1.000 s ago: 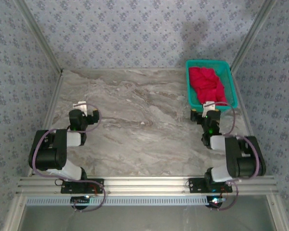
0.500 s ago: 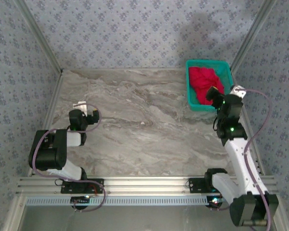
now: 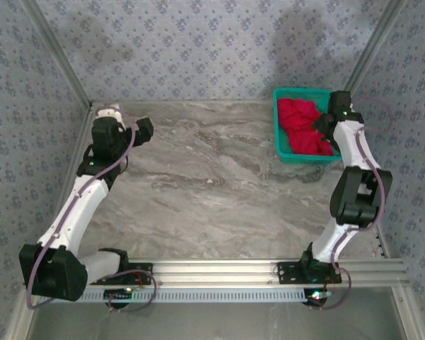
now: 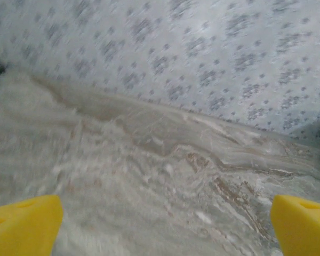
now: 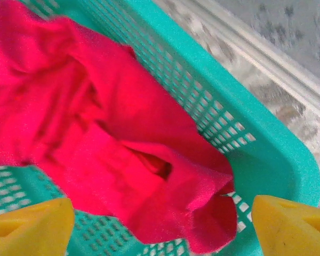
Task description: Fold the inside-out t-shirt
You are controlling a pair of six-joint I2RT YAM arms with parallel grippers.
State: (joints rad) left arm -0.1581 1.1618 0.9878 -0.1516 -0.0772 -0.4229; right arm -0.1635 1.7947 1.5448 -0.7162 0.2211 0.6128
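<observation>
Right now the right gripper (image 5: 160,230) has its yellow fingertips (image 5: 29,226) spread wide with nothing pinched between them, poised close over the t-shirt (image 5: 96,128). The red cloth lies crumpled inside the teal basket (image 5: 256,154), and one loose fold sits straight ahead of the gap between the jaws. Seen from overhead, the basket stands at the far right corner of the marble table (image 3: 212,184). Well apart, at the far left, the left gripper (image 4: 162,226) also stands wide open over bare tabletop, holding nothing.
</observation>
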